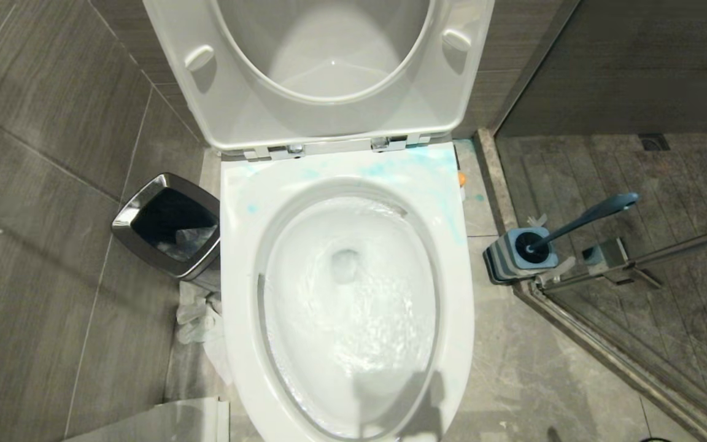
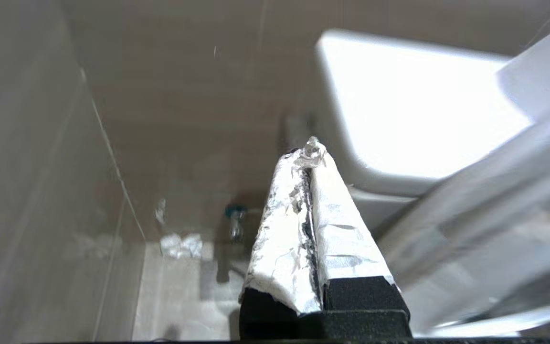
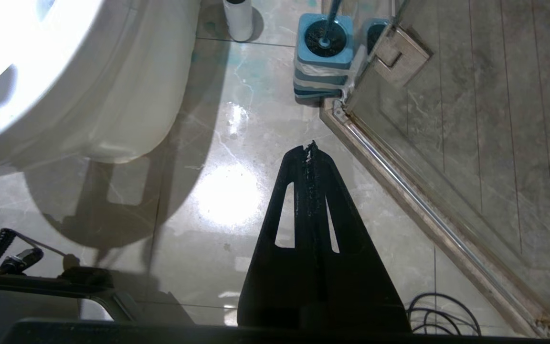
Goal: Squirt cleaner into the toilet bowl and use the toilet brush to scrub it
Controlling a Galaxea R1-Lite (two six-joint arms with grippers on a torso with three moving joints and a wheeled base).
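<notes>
The left gripper [image 2: 311, 153], its two fingers wrapped in crinkled silver foil, is pressed together with nothing between the tips; it hangs in the air beside the white toilet, pointing toward the tiled wall and a corner of pale floor where crumpled white scraps [image 2: 179, 244] lie.

In the head view neither arm shows. The toilet bowl [image 1: 347, 294] fills the middle, seat and lid raised against the wall, water swirling in the oval basin, and pale blue smears on the back and right of its rim. To its left stands a small chrome-rimmed waste bin [image 1: 169, 224] with a dark inside, and crumpled white paper [image 1: 197, 319] lies on the floor just in front of the bin. To the right of the bowl, at the foot of the glass shower door [image 1: 636, 264], the toilet brush [image 1: 580, 222] with its long dusty-blue handle stands tilted in a blue-topped striped squarish holder [image 1: 516, 255].

In the right wrist view the right gripper [image 3: 309, 149], plain black, has its fingers closed together and empty above the glossy marble floor [image 3: 227, 196]. The holder [image 3: 322, 57] with the brush head in it sits ahead, against the door's metal hinge [image 3: 396, 52]; the bowl's white outer wall [image 3: 89, 95] is off to one side. A white cylinder [image 3: 237, 19] stands by the bowl, only its lower part visible.
</notes>
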